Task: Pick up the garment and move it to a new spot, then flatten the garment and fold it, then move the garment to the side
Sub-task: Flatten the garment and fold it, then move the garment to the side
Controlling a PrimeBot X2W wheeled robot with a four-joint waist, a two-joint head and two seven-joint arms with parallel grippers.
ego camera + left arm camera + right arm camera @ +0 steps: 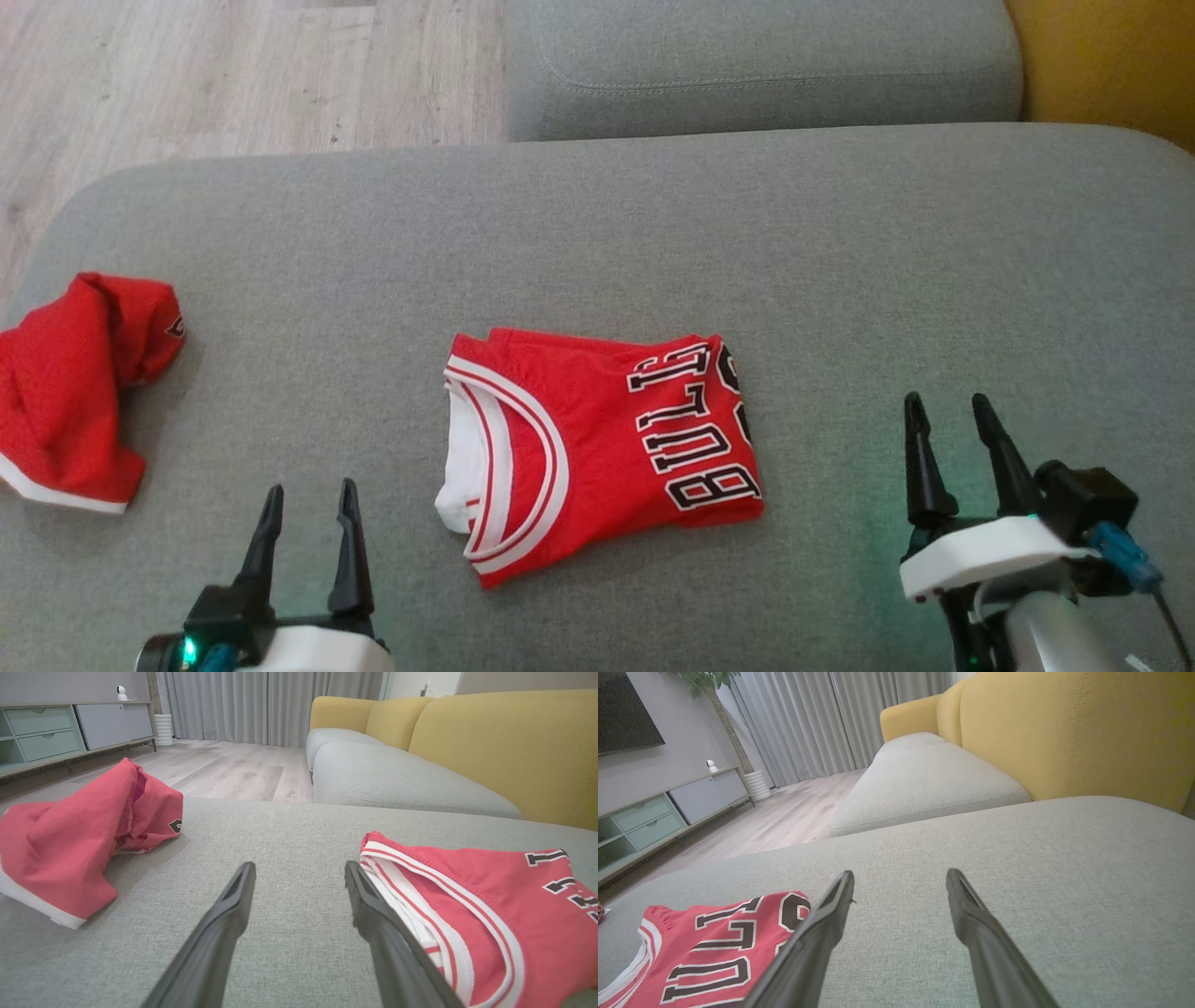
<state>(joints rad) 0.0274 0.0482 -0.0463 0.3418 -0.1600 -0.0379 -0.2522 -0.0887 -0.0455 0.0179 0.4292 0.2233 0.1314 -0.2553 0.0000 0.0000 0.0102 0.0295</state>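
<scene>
The garment (pixel 597 439) lies folded into a compact red rectangle in the middle of the grey sofa seat (pixel 840 233), with white-and-red stripe trim on its left and black-and-white lettering on its right. My left gripper (pixel 310 485) stands open just left of it, its fingers empty; in the left wrist view the garment (pixel 490 896) lies beside the right finger of that gripper (pixel 300 865). My right gripper (pixel 946 399) stands open to the garment's right, apart from it. In the right wrist view the garment (pixel 714 947) lies left of the open gripper (pixel 900 872).
A second red cloth piece (pixel 79 392) with a white hem lies crumpled at the seat's left end, near its edge. Behind are another grey cushion (pixel 766 65), the yellow backrest (pixel 1111 56) and wooden floor (pixel 233 75). A low sideboard (pixel 46 732) stands across the room.
</scene>
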